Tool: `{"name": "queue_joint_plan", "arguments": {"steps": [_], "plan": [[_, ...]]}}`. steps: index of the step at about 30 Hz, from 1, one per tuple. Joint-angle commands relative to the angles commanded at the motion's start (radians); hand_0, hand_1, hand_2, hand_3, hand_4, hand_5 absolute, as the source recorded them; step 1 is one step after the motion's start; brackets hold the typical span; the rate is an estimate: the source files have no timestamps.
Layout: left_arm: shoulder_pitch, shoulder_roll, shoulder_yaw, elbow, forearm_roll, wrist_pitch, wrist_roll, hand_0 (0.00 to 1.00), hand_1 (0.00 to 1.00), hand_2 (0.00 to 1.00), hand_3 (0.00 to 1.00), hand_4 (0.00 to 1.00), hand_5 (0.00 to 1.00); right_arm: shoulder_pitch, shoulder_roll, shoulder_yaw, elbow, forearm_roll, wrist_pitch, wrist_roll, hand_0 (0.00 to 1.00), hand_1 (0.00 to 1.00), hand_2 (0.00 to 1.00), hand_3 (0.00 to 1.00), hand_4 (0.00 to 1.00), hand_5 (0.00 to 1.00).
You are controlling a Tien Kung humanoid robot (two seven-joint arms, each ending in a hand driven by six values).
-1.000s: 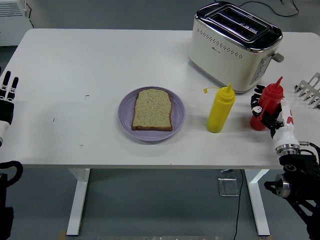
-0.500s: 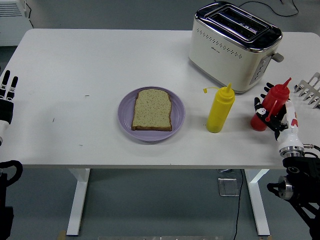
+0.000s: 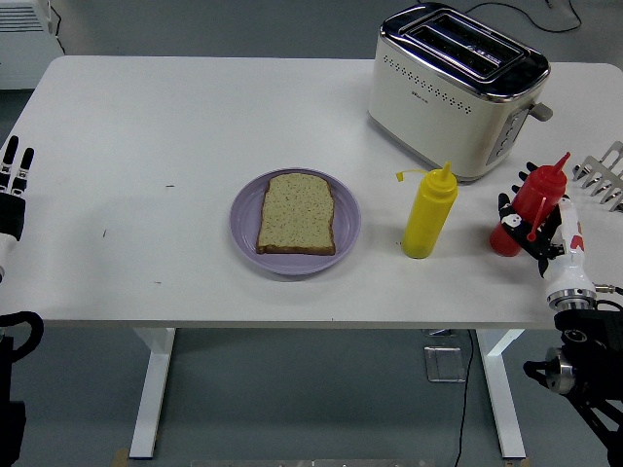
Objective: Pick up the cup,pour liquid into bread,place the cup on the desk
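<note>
We note the left robot hand (image 3: 14,185) idle at the table's (image 3: 175,117) left edge, fingers straight and holding nothing, well apart from everything; next comes the purple plate (image 3: 295,223) with the slice of bread (image 3: 297,214), then the yellow squeeze bottle (image 3: 429,211) standing upright, the toaster (image 3: 458,89) behind it. No cup shows; the pourable thing in play is the red squeeze bottle (image 3: 529,207) at the right edge, tilted with its nozzle leaning up and right, and the right robot hand (image 3: 540,226) is opening its fingers around its body. We judge the coming move is that hand letting go of the red bottle and drawing back toward the lower right.
</note>
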Motion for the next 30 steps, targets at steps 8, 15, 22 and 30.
{"name": "queue_joint_plan", "arguments": {"steps": [8,15,22,30], "plan": [[-0.001,0.000,-0.001,0.000,0.000,0.000,0.000,0.783,0.742,0.741,0.702,0.513,0.996,-0.015,-0.005,0.001,0.013,-0.022,-0.004,-0.002,0.884,0.809,0.884,0.938,0.685,0.138],[-0.001,0.000,-0.001,0.000,0.001,0.000,0.000,0.783,0.741,0.741,0.702,0.515,0.998,-0.039,-0.012,0.020,0.027,-0.048,0.009,-0.017,0.934,0.856,0.961,0.998,0.713,0.119],[-0.001,0.001,0.002,0.000,0.001,0.000,0.000,0.783,0.739,0.740,0.702,0.515,0.998,-0.085,-0.024,0.049,0.055,-0.062,0.036,-0.030,0.962,0.884,0.998,0.998,0.725,0.110],[0.002,0.000,0.006,0.000,0.002,0.000,-0.001,0.778,0.737,0.739,0.702,0.515,0.998,-0.149,-0.040,0.094,0.113,-0.081,0.056,-0.023,0.976,0.890,0.998,0.998,0.732,0.101]]}}
